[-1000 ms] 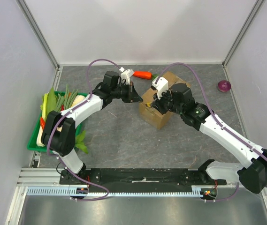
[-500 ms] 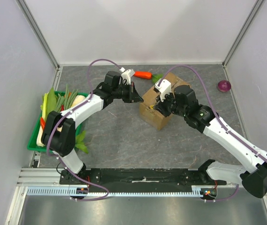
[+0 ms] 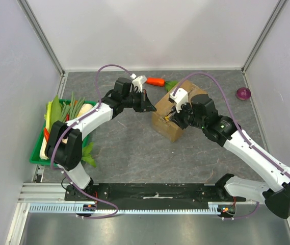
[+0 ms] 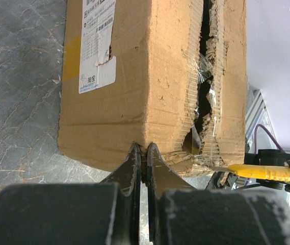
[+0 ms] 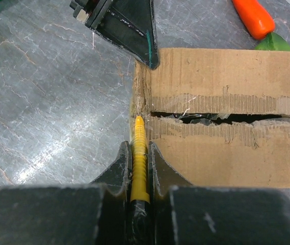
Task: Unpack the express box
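Over the last second the right arm has drawn its wrist back toward its own side. More of the far end of the box [image 3: 166,124] now shows from above. The box itself has hardly budged. It sits on the grey surface [image 3: 129,148] out past the middle, between the two arms, with a carrot [image 3: 155,81] lying just behind it.

The right tool [image 5: 140,148] is clamped on a yellow cutter [image 5: 138,138]. The cutter's tip sits right at the end of the seam [image 5: 211,118], at the box edge nearest the left arm. That seam is already ragged and split, with a dark gap and shreds of clear tape between the two top flaps. It looks like the cut has reached its end, or very nearly.

The left arm hasn't moved in that time. The left tool [image 4: 143,153] is pressed closed with nothing between its fingers, its tips touching the box's corner edge. The side with the white label [image 4: 98,46] faces that wrist camera. It reads as a brace, steadying the box against the pull of the blade.

For the task, that suggests the tape no longer holds much. The flaps lie flat and closed, though, so nothing has been opened yet. The likely next move is to get the cutter clear and lift a flap. With the blade tip this close to the left tool, the exit needs care.
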`<action>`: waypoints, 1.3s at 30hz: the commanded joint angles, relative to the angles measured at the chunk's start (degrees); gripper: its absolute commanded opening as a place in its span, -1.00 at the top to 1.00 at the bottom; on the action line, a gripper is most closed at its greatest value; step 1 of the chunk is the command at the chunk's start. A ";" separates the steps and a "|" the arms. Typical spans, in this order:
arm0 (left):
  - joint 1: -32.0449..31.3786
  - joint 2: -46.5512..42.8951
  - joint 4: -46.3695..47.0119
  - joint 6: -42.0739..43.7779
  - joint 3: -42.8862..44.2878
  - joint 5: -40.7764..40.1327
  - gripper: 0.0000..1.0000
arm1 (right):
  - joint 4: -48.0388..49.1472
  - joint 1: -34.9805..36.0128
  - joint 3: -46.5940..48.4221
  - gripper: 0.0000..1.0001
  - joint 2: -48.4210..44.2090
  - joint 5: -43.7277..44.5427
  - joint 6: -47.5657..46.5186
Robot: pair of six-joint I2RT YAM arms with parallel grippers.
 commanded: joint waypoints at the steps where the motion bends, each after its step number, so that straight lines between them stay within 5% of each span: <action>1: 1.16 -0.29 1.56 1.39 0.91 -6.56 0.96 | -13.04 -0.08 1.23 1.00 -1.32 1.95 -1.36; 15: 1.07 -0.46 2.09 1.48 1.09 -4.89 0.97 | -15.77 0.01 6.85 1.00 -2.46 2.12 -1.36; 39: 1.07 -1.43 1.21 3.59 2.58 1.35 0.97 | 11.82 0.01 2.12 1.00 4.65 1.77 10.94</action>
